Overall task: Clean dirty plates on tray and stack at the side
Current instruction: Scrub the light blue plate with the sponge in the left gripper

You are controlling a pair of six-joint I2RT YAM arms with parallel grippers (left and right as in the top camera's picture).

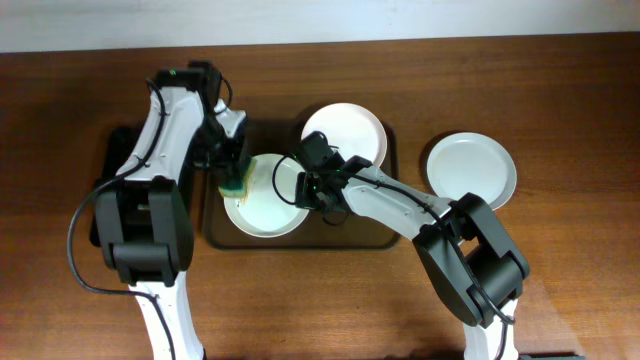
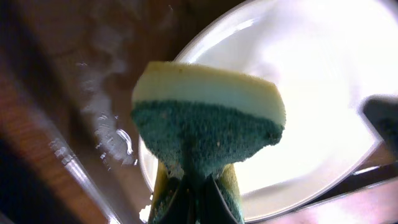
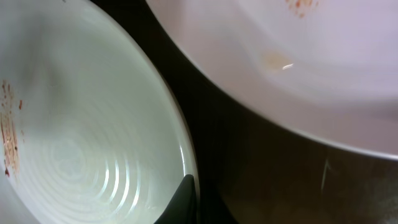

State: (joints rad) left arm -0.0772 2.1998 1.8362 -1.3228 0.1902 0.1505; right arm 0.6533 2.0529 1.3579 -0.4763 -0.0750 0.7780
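The dark brown tray (image 1: 385,235) holds two plates. The front-left plate (image 1: 265,210) has red-brown smears in the right wrist view (image 3: 81,137). My right gripper (image 1: 312,188) is shut on its right rim; one dark finger (image 3: 183,199) lies over the rim. My left gripper (image 1: 233,172) is shut on a green and yellow sponge (image 1: 235,185), also in the left wrist view (image 2: 205,124), at that plate's left edge (image 2: 323,93). The back plate (image 1: 345,128) has a small orange smear (image 3: 298,62). A third plate (image 1: 471,170) lies on the table to the right of the tray.
A smaller black tray (image 1: 108,170) lies at the left under my left arm. The wooden table (image 1: 560,260) extends around the tray, with its far edge against a white wall.
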